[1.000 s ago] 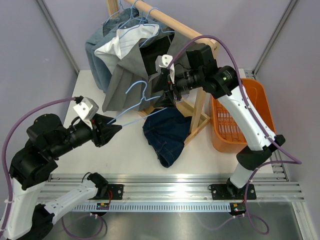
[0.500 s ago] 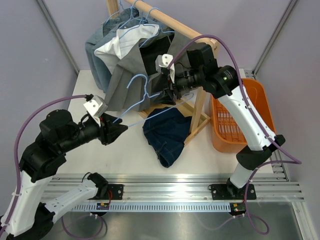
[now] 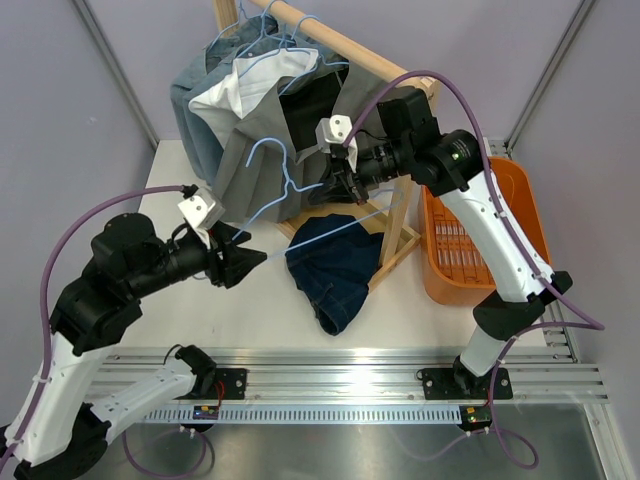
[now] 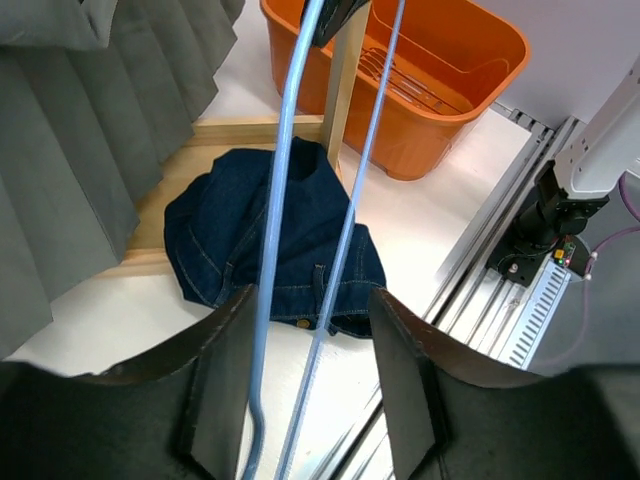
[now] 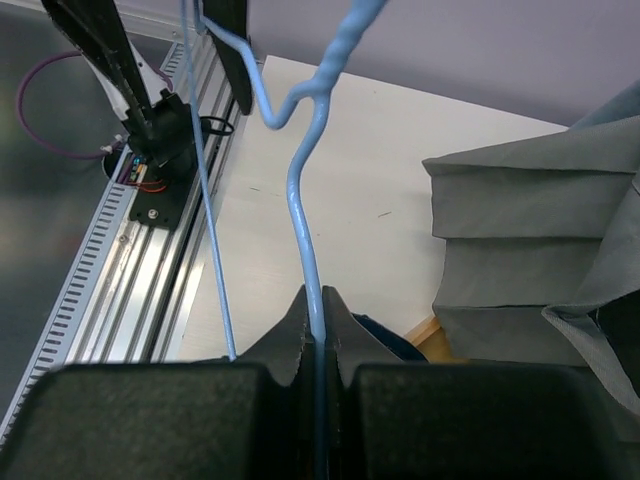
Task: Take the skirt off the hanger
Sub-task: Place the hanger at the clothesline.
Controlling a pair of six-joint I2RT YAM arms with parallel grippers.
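We see the right end effector (image 3: 336,180) reaching in from the orange basket (image 3: 520,200) side, its fingers pressed tight together on the light-blue wire hanger (image 3: 290,190). In the right wrist view the pinch (image 5: 315,335) sits on the wire just below the twisted neck, and the hanger (image 5: 298,215) rises from it towards the hook. The left end effector (image 3: 245,262) is at the opposite, lower end of the same hanger. In the left wrist view its fingers (image 4: 215,390) stand spread, and both blue wires of the hanger (image 4: 278,200) run between them; the nearer wire passes close beside the left-hand finger, though we cannot tell whether it touches. The hanger slopes between the two arms, above the surface (image 3: 270,310), and it carries no cloth.

The denim skirt (image 3: 335,265) lies crumpled on the surface below the hanger, apart from it, with its far edge against the wooden base of the clothes rack (image 3: 400,215). The left wrist view shows the skirt (image 4: 270,240) with a button at its hem, resting partly on the rack's foot, beside the upright post (image 4: 345,90) and near the basket (image 4: 450,140).

Behind the hanger, a grey pleated garment (image 3: 250,170) hangs from the rack together with a white shirt (image 3: 235,95) and a blue denim top (image 3: 195,90)
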